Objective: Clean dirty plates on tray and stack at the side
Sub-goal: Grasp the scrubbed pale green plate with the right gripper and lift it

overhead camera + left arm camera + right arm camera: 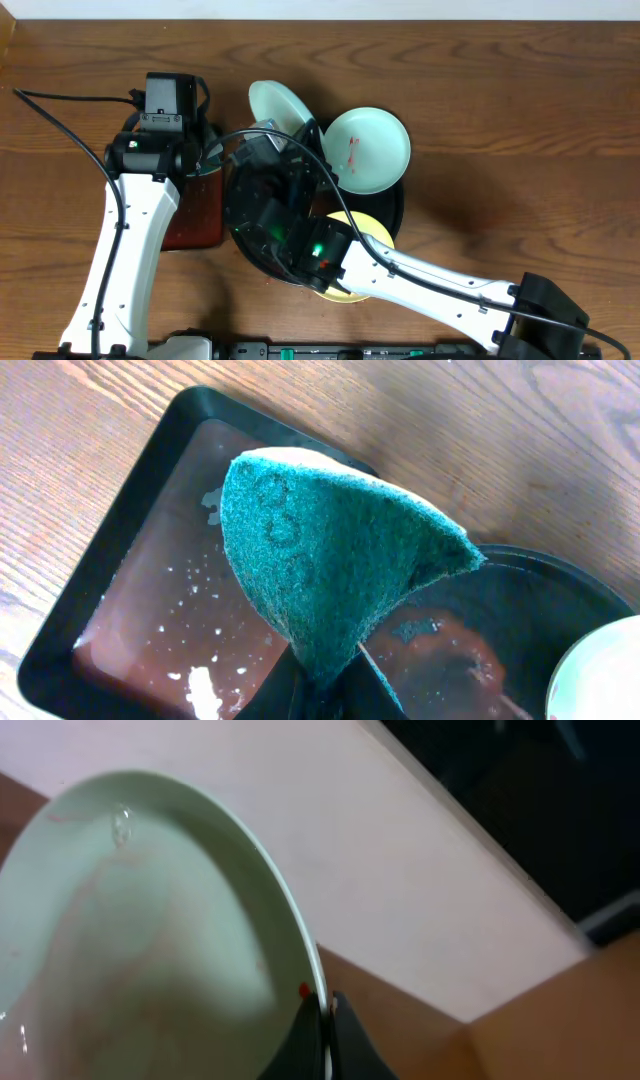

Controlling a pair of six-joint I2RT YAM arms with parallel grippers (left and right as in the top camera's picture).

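My right gripper (270,138) (322,1018) is shut on the rim of a pale mint-green plate (277,106) (150,940) and holds it tilted up above the back left of the round black tray (396,205). A second mint-green plate (367,150) with red smears rests on the tray's back right. A pale yellow plate (368,232) lies at the tray's front, partly under my right arm. My left gripper (212,156) (330,675) is shut on a teal sponge (330,550), just left of the held plate.
A rectangular black tray (196,222) (120,530) with a reddish-brown surface and white specks lies under my left gripper, touching the round tray (565,585). A plate edge (610,680) shows at the left wrist view's lower right. Cables run across the tray area.
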